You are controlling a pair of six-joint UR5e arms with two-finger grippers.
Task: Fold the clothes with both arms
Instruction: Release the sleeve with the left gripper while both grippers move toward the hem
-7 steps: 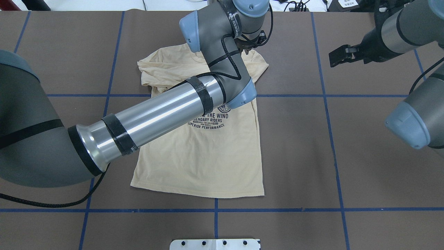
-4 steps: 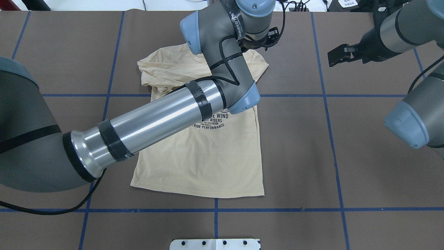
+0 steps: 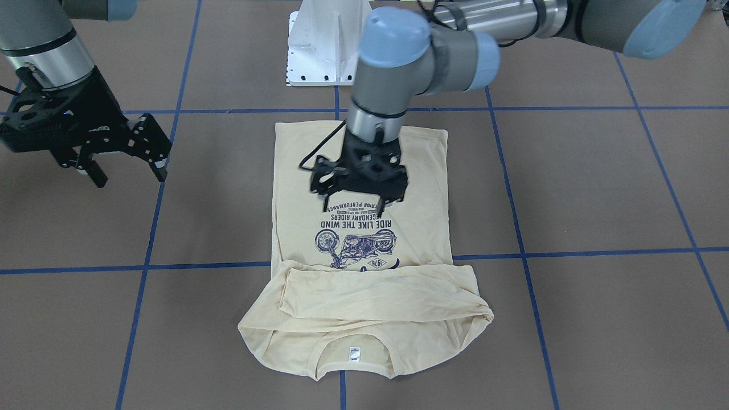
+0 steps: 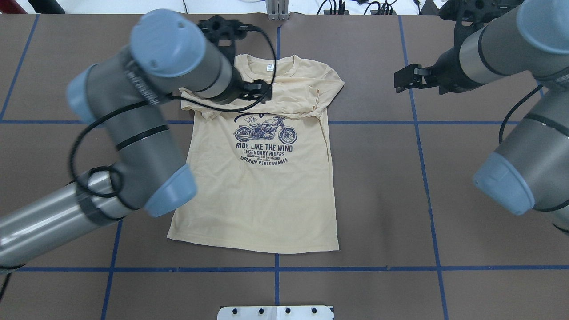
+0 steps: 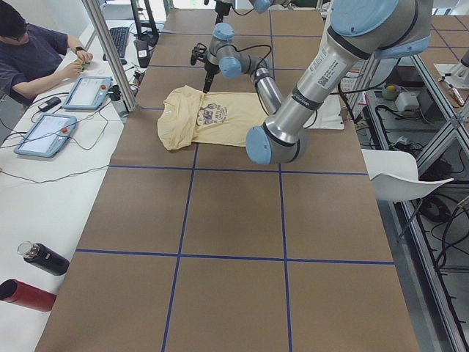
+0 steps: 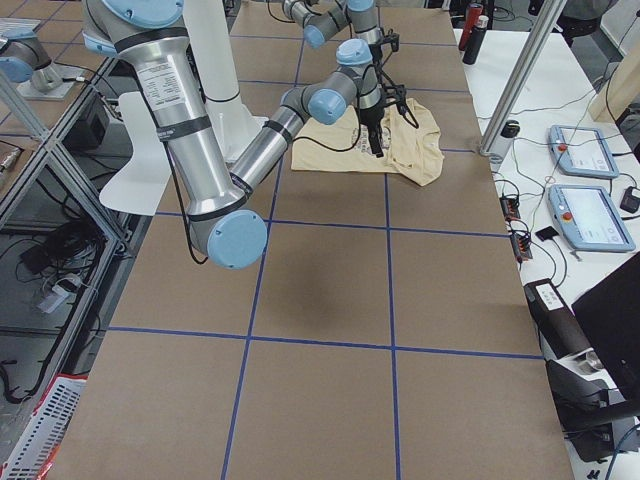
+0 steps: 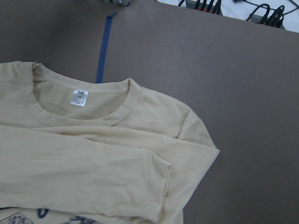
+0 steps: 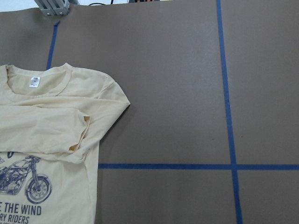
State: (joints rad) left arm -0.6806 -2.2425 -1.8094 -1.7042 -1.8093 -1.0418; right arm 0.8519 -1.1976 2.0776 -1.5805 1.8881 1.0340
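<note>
2 grey/silver tubular arms (image 4: 138, 146) w/ round lt-blue joint caps (image 4: 162, 42), blk cables (image 3: 322, 143)

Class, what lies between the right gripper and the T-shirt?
Only bare brown table cover and a blue tape line beside the right gripper; the overhead view shows it.

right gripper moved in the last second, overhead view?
Yes. The right gripper moved toward the view's left: its tips now overlap the blue tape line they earlier sat right of.

Left arm (image 4: 133, 102) blurred overhead; left tool (image 3: 361, 198) (fingertip gap) unreadable.
</note>
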